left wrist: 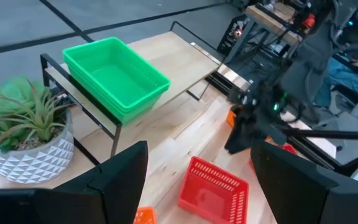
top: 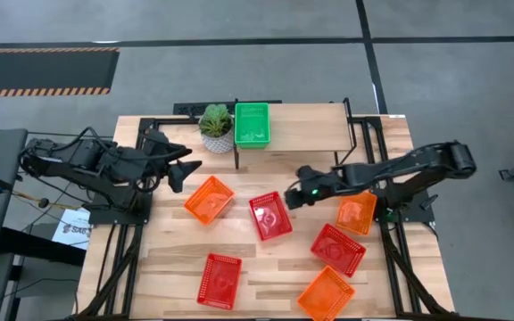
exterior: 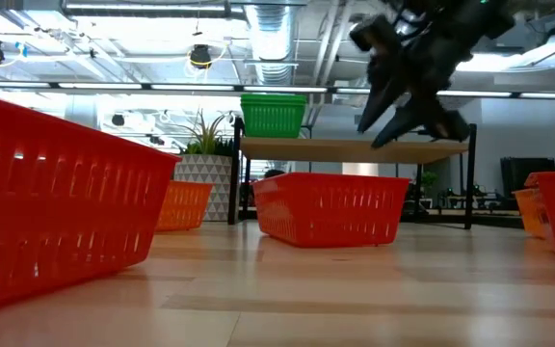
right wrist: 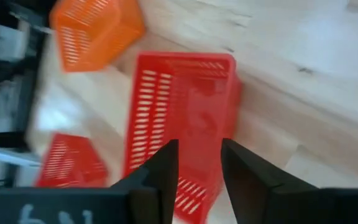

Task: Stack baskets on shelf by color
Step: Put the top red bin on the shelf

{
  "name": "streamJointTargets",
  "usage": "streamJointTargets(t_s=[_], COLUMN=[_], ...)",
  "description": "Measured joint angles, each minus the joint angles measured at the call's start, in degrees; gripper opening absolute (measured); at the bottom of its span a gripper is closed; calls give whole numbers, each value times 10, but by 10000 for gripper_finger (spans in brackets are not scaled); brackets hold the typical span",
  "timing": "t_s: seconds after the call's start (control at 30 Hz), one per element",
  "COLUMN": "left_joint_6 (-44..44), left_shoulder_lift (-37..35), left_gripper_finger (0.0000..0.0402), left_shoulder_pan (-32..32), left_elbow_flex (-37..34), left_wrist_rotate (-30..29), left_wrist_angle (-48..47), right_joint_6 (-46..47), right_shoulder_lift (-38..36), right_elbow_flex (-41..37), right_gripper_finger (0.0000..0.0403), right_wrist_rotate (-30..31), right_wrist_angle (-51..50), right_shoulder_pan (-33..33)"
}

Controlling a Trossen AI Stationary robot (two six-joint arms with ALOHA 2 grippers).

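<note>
The green baskets [top: 251, 123] [left wrist: 115, 73] sit nested in a stack on the left end of the shelf [top: 306, 129] [exterior: 355, 146]. Three red baskets [top: 269, 215] [top: 337, 249] [top: 219, 280] and three orange ones [top: 210, 198] [top: 356, 211] [top: 327, 292] lie scattered on the tabletop. My right gripper [top: 293, 194] [right wrist: 199, 163] hangs open in the air over the red basket [right wrist: 182, 118] nearest the shelf, touching nothing. My left gripper [top: 182, 169] [left wrist: 197, 180] is wide open, hovering left of the shelf near an orange basket.
A white-potted plant [top: 216, 127] [left wrist: 23, 127] stands on the table against the shelf's left end. The shelf's middle and right parts are bare wood [top: 315, 125]. Black frame rails [top: 114, 259] run along the table's left and right sides.
</note>
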Motion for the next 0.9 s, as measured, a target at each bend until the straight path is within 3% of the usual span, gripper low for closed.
streamJointTargets(t_s=[0.17, 0.43, 0.6, 0.73, 0.9], left_joint_6=[-19, -21, -21, -21, -21], left_shoulder_lift=[0, 0, 0, 0, 0], left_gripper_finger=[274, 274, 274, 274, 274], left_shoulder_pan=[2, 2, 2, 2, 2], left_elbow_flex=[0, 0, 0, 0, 0], left_wrist_rotate=[0, 0, 0, 0, -3], left_wrist_angle=[0, 0, 0, 0, -1], right_joint_6=[-18, -23, -15, 0, 7], right_shoulder_lift=[69, 133, 161, 169, 169], right_elbow_flex=[42, 69, 69, 69, 69], right_gripper_finger=[154, 246, 258, 228, 115], right_wrist_rotate=[-1, -3, -10, -16, -16], right_wrist_angle=[-53, -52, -51, -53, -56], right_shoulder_pan=[1, 6, 14, 22, 21])
